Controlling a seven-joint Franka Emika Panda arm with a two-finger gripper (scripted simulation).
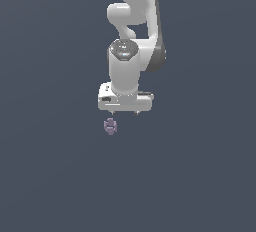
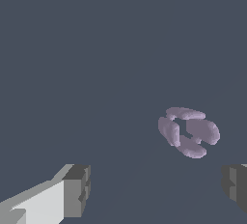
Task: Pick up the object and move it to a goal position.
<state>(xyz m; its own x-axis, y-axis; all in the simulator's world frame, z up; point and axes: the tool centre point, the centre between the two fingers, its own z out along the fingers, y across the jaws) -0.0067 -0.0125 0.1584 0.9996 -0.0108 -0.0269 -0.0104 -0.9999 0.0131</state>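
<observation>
Grey pads (image 2: 77, 189) of the gripper (image 2: 157, 191) stand wide apart, grasping nothing. Beyond them, at about one o'clock, the pale purple object (image 2: 188, 131) lies free: probably light, rigid, knobbly; best pinched across its lumpy middle.

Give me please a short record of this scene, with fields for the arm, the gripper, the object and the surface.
arm: one white robot arm, reaching down from the top of the exterior view
gripper: gripper open, fingers wide apart, holding nothing
object: small pale purple lumpy object, made of several rounded lobes
object position: on the surface, just beyond the gripper in the exterior view, toward that view's left; not between the fingers
contact: none visible between gripper and object
surface: plain dark grey-blue surface
goal marker: none visible
</observation>
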